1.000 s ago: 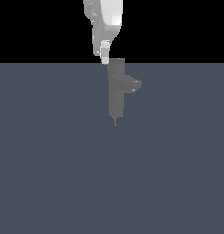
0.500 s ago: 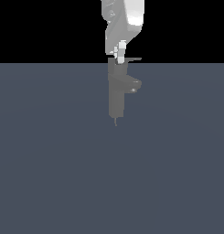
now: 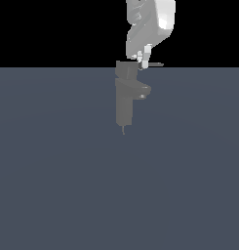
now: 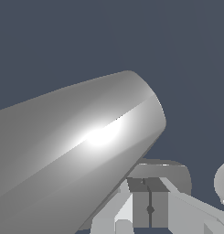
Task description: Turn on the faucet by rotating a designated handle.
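In the exterior view the grey faucet (image 3: 124,100) stands as a tall column with a short spout (image 3: 143,91) on the exterior view's right. The handle's blocky hub (image 3: 124,70) tops the column. Its thin blade (image 3: 156,64) sticks out to the exterior view's right. My gripper (image 3: 143,59) hangs from the white arm and sits at the blade, right beside the hub. In the wrist view the fingertips (image 4: 150,208) are pressed together with only a seam between them. I cannot tell whether they touch the blade.
A flat dark blue-grey floor (image 3: 57,185) spreads around the faucet. In the wrist view a large pale grey cylinder (image 4: 72,151) fills much of the picture, and I cannot tell what it is. A rounded grey part (image 4: 175,172) lies behind the fingers.
My gripper has moved from the column's left side to the exterior view's right. The blade now shows, reaching further to the right than half a second ago.
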Motion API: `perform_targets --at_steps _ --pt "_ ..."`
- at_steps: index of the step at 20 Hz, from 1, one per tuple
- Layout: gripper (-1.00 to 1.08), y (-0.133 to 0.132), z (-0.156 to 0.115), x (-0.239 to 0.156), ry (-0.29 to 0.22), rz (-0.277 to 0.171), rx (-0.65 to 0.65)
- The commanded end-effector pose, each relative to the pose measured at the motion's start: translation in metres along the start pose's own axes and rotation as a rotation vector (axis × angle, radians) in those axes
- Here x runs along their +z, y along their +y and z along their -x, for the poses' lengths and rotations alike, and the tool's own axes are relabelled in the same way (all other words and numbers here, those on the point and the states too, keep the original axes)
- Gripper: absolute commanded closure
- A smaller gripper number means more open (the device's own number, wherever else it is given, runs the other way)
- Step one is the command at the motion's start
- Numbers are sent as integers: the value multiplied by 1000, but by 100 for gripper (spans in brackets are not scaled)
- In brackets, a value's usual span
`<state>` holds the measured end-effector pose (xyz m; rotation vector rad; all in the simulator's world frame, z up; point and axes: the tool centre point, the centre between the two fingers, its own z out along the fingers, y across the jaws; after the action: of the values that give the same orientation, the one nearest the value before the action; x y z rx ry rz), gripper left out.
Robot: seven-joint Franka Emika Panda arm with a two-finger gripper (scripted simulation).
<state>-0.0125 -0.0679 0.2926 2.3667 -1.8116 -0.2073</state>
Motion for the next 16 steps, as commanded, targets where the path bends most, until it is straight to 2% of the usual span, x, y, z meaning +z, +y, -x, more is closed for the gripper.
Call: perform_targets --at_steps 1,16 --pt "108 -3 -5 0 0 0 2" --pt "108 -29 -45 -2 2 -4 16"
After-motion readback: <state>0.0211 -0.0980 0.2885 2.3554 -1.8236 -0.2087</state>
